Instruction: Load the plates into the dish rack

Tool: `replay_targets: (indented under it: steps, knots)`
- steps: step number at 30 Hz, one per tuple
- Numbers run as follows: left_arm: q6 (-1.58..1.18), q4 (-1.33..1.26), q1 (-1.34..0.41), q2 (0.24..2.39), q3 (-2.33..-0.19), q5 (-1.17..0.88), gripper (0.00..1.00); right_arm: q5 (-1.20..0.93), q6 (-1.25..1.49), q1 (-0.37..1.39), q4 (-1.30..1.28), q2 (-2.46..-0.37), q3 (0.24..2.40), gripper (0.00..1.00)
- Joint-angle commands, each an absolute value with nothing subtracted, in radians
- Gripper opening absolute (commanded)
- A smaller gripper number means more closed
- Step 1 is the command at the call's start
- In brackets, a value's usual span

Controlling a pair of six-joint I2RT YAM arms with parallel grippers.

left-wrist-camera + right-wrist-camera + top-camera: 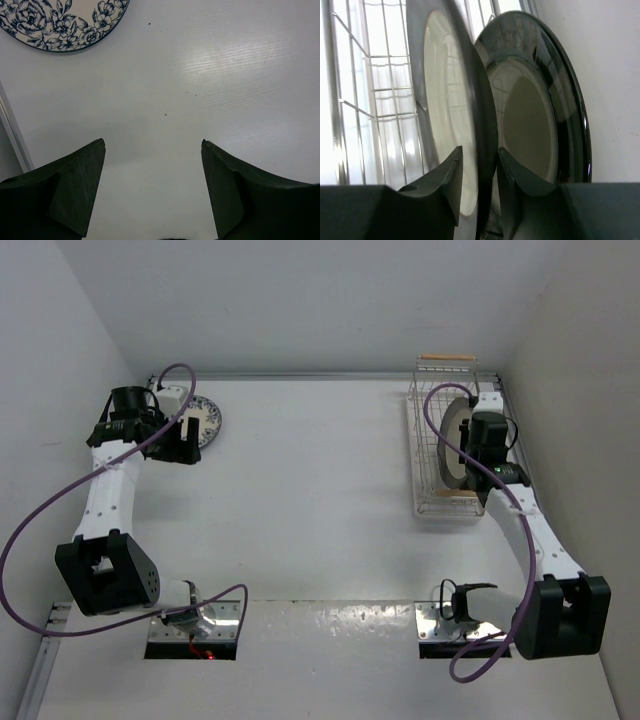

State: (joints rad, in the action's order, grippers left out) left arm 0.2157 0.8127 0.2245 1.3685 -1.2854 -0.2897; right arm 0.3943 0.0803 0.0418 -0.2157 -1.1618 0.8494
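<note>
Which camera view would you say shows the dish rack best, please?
The top external view: the rack shows almost whole, only the right arm crossing it. The right wrist view shows just some wires beside the plates. The left wrist view shows none of it.

Plates, three in all: one white plate with blue flowers (60,22), one grey-brown-rimmed plate (445,100), one black-rimmed plate (535,125); that is, one patterned and two cream. Dish rack (428,455), one, of white wire; one wooden handle (446,358) shows at its far end. Arms, two: left arm (110,490) and right arm (530,530). Tools, two, one per arm: left tool (152,145), right tool (480,150), each with two fingers. Purple cables (179,366), two. Surface (320,490), one.
</note>
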Motion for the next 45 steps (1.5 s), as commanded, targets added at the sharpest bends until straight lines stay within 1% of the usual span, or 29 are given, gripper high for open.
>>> replay_targets:
  steps: [1,3,5,7,8,10,14,15,16,17,18,20,27,29,30,31,33,34,38,39,41,42,45]
  knots:
    - [0.209,0.790,0.236,1.371,-1.312,-0.279,0.82,0.367,0.103,0.051,-0.195,-1.177,0.868,0.33]
    - [0.218,0.790,0.236,1.371,-1.312,-0.279,0.82,0.359,0.106,0.049,-0.196,-1.177,0.867,0.33]
    - [0.218,0.790,0.236,1.371,-1.312,-0.279,0.82,0.362,0.107,0.051,-0.198,-1.174,0.864,0.40]
    - [0.218,0.790,0.236,1.371,-1.312,-0.279,0.82,0.365,0.109,0.051,-0.198,-1.170,0.856,0.40]
    - [0.218,0.790,0.236,1.371,-1.312,-0.279,0.82,0.365,0.109,0.048,-0.198,-1.167,0.853,0.31]
    - [0.218,0.790,0.236,1.371,-1.302,-0.279,0.82,0.373,0.109,0.048,-0.189,-1.163,0.842,0.22]
    - [0.218,0.790,0.236,1.371,-1.302,-0.270,0.82,0.377,0.083,0.046,-0.173,-1.143,0.839,0.21]
    - [0.218,0.790,0.236,1.371,-1.302,-0.270,0.82,0.376,0.071,0.045,-0.170,-1.138,0.839,0.15]
    - [0.218,0.790,0.236,1.371,-1.302,-0.270,0.82,0.374,0.054,0.044,-0.166,-1.125,0.839,0.12]
    - [0.218,0.790,0.236,1.371,-1.302,-0.270,0.82,0.373,0.039,0.046,-0.163,-1.117,0.835,0.06]
    - [0.218,0.790,0.236,1.371,-1.302,-0.270,0.82,0.376,0.031,0.045,-0.161,-1.115,0.833,0.03]
    - [0.218,0.790,0.236,1.371,-1.302,-0.270,0.82,0.373,0.017,0.043,-0.163,-1.094,0.830,0.00]
    - [0.218,0.790,0.236,1.371,-1.302,-0.270,0.82,0.374,0.060,0.041,-0.238,-1.078,0.816,0.02]
    - [0.218,0.790,0.236,1.371,-1.302,-0.270,0.82,0.371,0.063,0.044,-0.235,-1.074,0.804,0.06]
    - [0.218,0.790,0.236,1.371,-1.302,-0.270,0.82,0.362,0.069,0.044,-0.229,-1.060,0.781,0.09]
    - [0.218,0.790,0.236,1.371,-1.302,-0.270,0.82,0.356,0.068,0.044,-0.219,-1.054,0.773,0.18]
    - [0.218,0.790,0.236,1.371,-1.302,-0.270,0.82,0.339,0.063,0.044,-0.189,-1.039,0.750,0.22]
    - [0.218,0.790,0.236,1.371,-1.302,-0.270,0.82,0.341,0.057,0.041,-0.177,-1.039,0.747,0.29]
    - [0.218,0.790,0.236,1.371,-1.302,-0.270,0.82,0.363,0.034,0.038,-0.158,-1.071,0.750,0.38]
    - [0.218,0.790,0.236,1.371,-1.302,-0.270,0.82,0.370,0.034,0.038,-0.161,-1.077,0.756,0.42]
    - [0.218,0.790,0.236,1.371,-1.302,-0.270,0.82,0.371,0.031,0.035,-0.161,-1.091,0.773,0.53]
    - [0.218,0.790,0.236,1.371,-1.302,-0.270,0.82,0.370,0.026,0.035,-0.153,-1.089,0.776,0.53]
    - [0.227,0.790,0.236,1.371,-1.302,-0.270,0.82,0.338,0.009,0.037,-0.149,-1.085,0.804,0.60]
